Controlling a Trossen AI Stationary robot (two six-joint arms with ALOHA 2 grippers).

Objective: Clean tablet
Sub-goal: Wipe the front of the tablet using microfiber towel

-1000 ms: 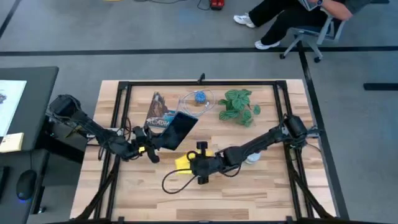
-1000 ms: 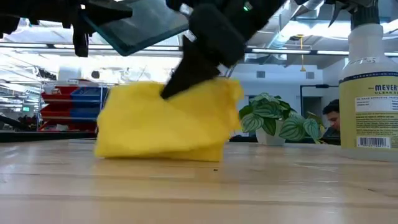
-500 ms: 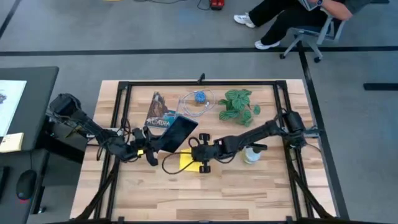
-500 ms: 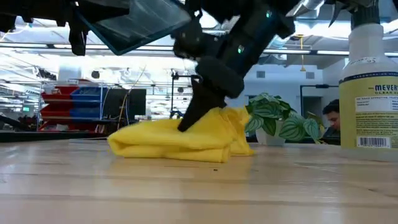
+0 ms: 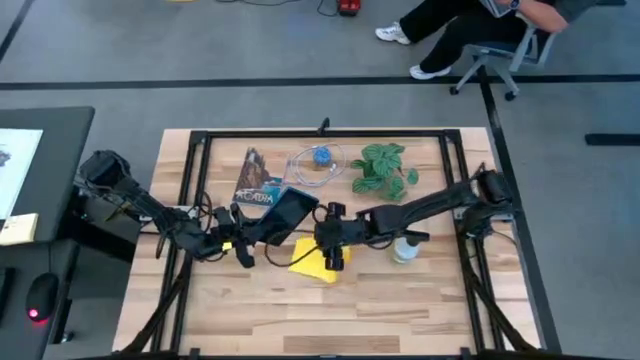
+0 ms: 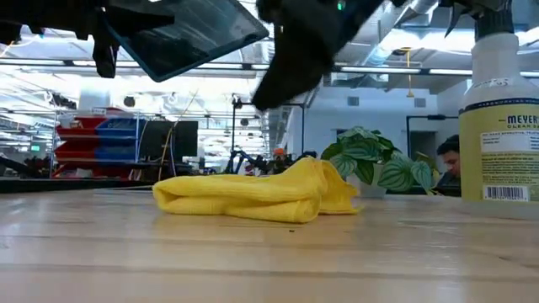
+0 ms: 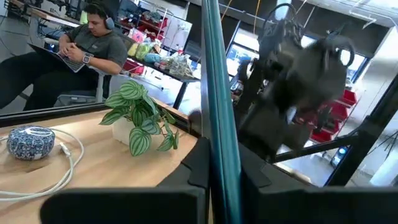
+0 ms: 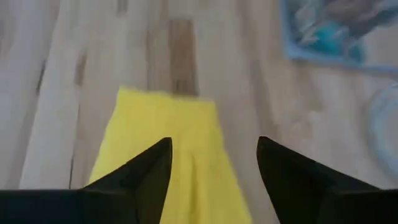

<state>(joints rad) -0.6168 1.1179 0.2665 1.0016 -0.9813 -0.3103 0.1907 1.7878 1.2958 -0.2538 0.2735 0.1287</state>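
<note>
The tablet [image 5: 287, 211], a thin black slab with a glossy screen, hangs tilted above the table's middle; it also shows high up in the low view [image 6: 195, 35]. My left gripper [image 5: 243, 237] is shut on it at its left end. The yellow cloth [image 5: 312, 262] lies crumpled and flat on the wood [image 6: 253, 196], with no gripper touching it. My right gripper [image 8: 214, 163] is open just above the cloth [image 8: 166, 149], and it shows raised clear of the cloth in the low view [image 6: 290, 59]. My left gripper pinches the tablet's end nearest the table's left edge [image 7: 214, 163] between its two fingers, one on each flat face. The fingers reach in roughly level from the table's left. The tablet is lifted clear of the table and tilted, seen edge-on [image 7: 219, 87] from the wrist.
A spray bottle [image 5: 405, 248] stands just right of the cloth, large in the low view [image 6: 503, 109]. At the far side lie a printed booklet [image 5: 254, 183], a blue round object with a white cable [image 5: 320, 158] and a potted plant [image 5: 383, 170]. A person sits beyond the table.
My right gripper brought the yellow cloth down onto the table, let it go and rose, drifting toward the far edge. The cloth, held up bunched a second ago, now lies low and spread on the wood. The tablet stays held up.
</note>
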